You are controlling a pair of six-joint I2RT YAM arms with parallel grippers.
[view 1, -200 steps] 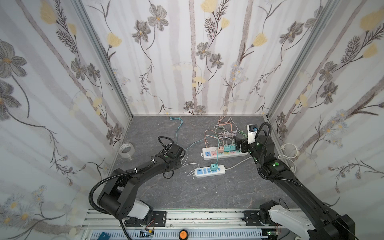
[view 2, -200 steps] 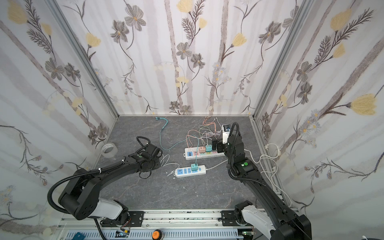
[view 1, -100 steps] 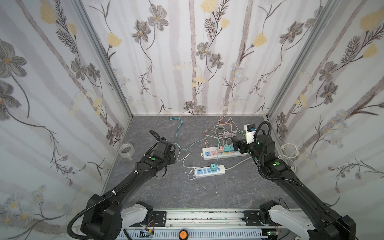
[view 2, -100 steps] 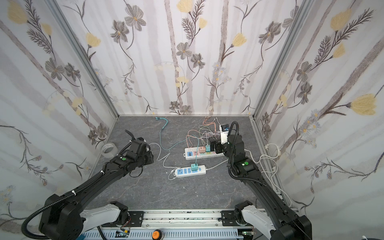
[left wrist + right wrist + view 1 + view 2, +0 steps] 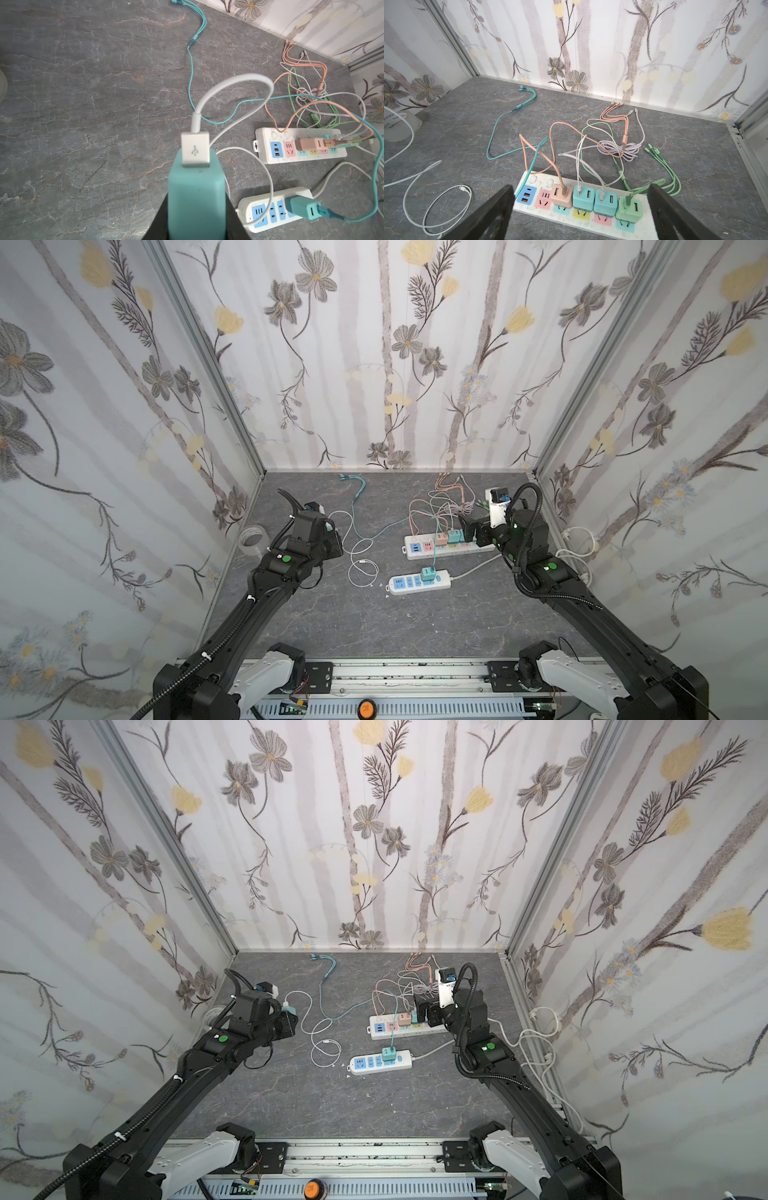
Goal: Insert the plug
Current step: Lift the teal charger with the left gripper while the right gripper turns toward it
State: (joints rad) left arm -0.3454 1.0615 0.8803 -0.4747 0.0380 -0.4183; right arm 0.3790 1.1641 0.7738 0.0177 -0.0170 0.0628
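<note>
Pincers checked: my left pincer is clamped on the teal charger; my right pincer gapes wide, empty, over the white power strip, right of centre in both top views.

rear strip: right-centre | front strip: just before it | loose cable: left of both | tape roll: far left
</note>
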